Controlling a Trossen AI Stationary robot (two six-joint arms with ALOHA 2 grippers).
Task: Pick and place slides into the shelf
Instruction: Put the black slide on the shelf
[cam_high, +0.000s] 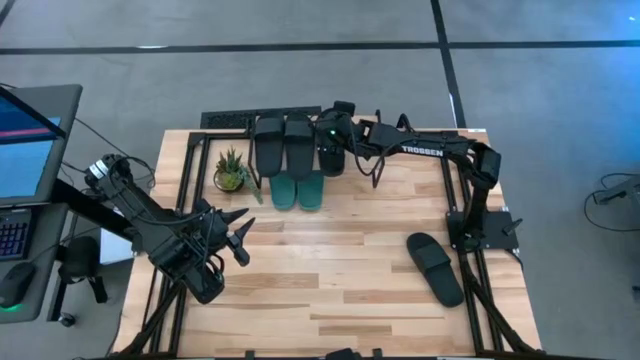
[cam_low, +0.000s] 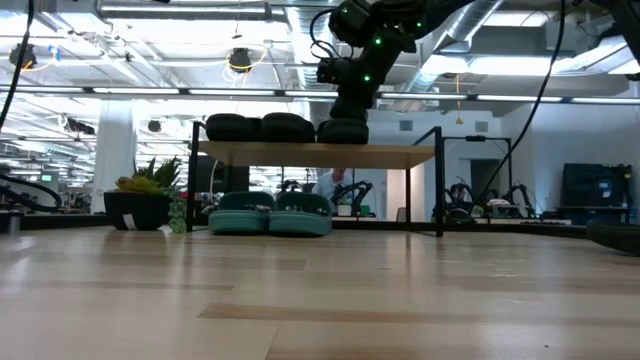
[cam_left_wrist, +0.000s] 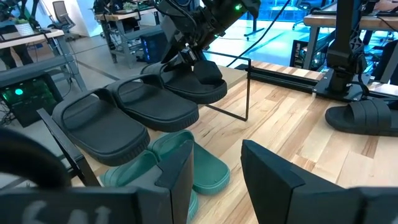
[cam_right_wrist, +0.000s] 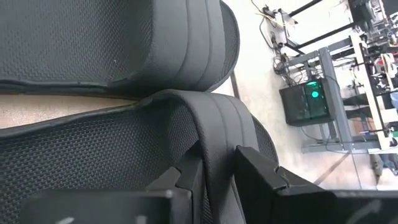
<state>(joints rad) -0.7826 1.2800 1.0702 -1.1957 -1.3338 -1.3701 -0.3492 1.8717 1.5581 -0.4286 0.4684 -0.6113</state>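
The low rack with a light wooden top board on thin black metal legs (cam_low: 400, 155) stands at the far side of the pale plank tabletop (cam_high: 330, 270), and three black rubber slide sandals lie side by side on its board: the left black slide (cam_high: 268, 143), the middle black slide (cam_high: 297, 143) and the right black slide (cam_high: 331, 150). The right gripper (cam_right_wrist: 216, 167) is down on that third sandal, its two dark fingers (cam_right_wrist: 189, 171) standing either side of the wide ribbed strap (parted only a little, with the strap between them); whether the pads press the strap or stand just clear of it I cannot tell. Under the board, on the tabletop, two teal green rubber slides (cam_low: 270, 213) lie next to each other, heels toward the near side. A fourth black slide (cam_high: 435, 267) lies apart on the tabletop near the right arm's base. A small potted green plant (cam_high: 231, 170) stands just left of the rack. The left gripper (cam_high: 238, 226) waits over the tabletop's left part, well away from the rack, its fingers (cam_left_wrist: 177, 180) partly open and holding nothing.
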